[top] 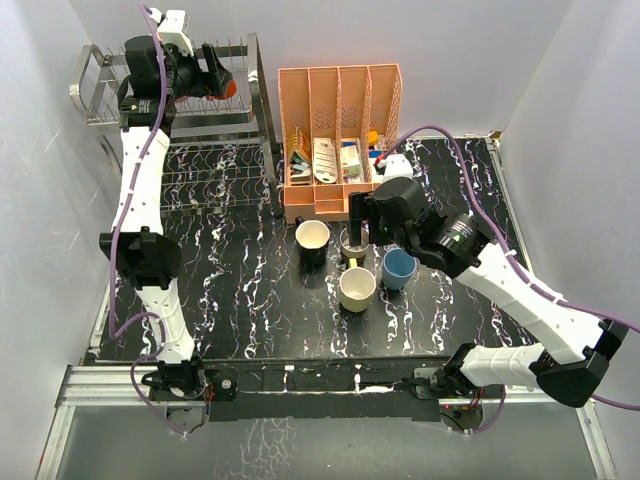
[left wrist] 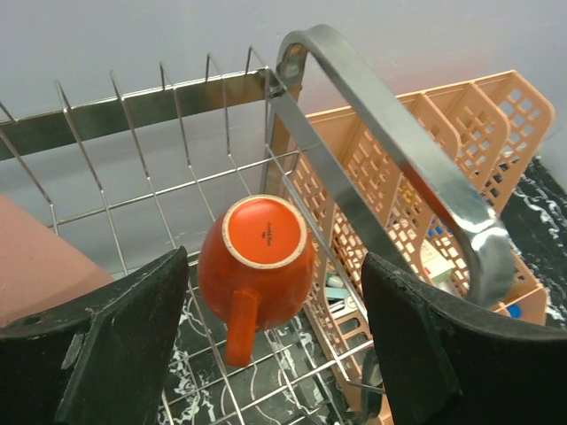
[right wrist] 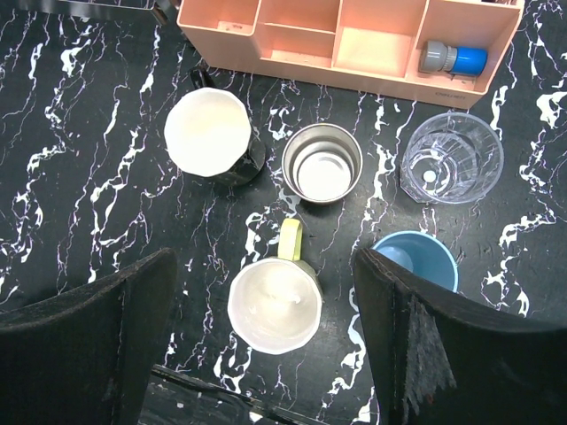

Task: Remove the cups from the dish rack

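At far left the dish rack (top: 254,80) stands on the black marbled table (top: 230,290). The left gripper (left wrist: 275,258) is up at its top tier. Its 2 fingers (left wrist: 133,336) stand apart on either side of the tiny orange cup (left wrist: 263,233), with a gap on each side and neither touching it. That cup rests among the wire prongs, base turned to the wrist camera and handle pointing toward the fingers.

Just right of the rack is a peach organizer (top: 340,90) (a blue-capped item lies in 1 compartment). In front of it 5 cups stand upright on the table, close together. These are the black mug (right wrist: 211,133) with its cream inside, the pale yellow mug (right wrist: 275,305), the brown metallic cup (right wrist: 323,164), the blue cup (right wrist: 421,252) and the clear glass (right wrist: 452,159).

The right gripper (right wrist: 264,270) hovers above this group with its fingers wide apart and empty. The pale yellow mug sits below the gap, and 1 finger hides part of the blue cup.
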`<move>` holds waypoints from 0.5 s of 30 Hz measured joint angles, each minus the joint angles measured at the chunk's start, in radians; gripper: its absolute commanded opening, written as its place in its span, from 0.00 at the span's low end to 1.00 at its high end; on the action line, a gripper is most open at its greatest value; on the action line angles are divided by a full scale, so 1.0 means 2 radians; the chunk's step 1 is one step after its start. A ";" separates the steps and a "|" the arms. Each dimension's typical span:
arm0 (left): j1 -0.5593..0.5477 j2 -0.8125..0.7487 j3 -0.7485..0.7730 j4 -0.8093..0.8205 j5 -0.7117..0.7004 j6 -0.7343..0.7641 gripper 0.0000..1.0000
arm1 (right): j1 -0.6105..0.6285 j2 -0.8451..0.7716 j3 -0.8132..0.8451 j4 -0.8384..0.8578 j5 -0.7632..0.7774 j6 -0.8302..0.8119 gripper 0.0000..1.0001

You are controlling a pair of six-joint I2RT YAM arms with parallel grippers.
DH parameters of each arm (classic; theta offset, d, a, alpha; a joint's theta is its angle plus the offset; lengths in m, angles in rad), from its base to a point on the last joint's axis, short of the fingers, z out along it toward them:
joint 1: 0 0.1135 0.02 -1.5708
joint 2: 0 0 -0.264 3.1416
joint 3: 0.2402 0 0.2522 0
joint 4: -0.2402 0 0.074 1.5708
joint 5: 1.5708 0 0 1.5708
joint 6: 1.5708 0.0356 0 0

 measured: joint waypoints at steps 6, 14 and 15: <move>-0.003 0.019 0.017 -0.016 -0.025 0.032 0.72 | 0.000 -0.008 -0.009 0.001 0.000 0.003 0.83; -0.010 0.027 0.034 -0.029 -0.038 0.048 0.72 | 0.000 -0.022 -0.022 0.004 0.000 0.007 0.82; -0.011 0.028 0.034 -0.029 -0.039 0.048 0.72 | 0.000 -0.023 -0.024 0.005 0.000 0.007 0.82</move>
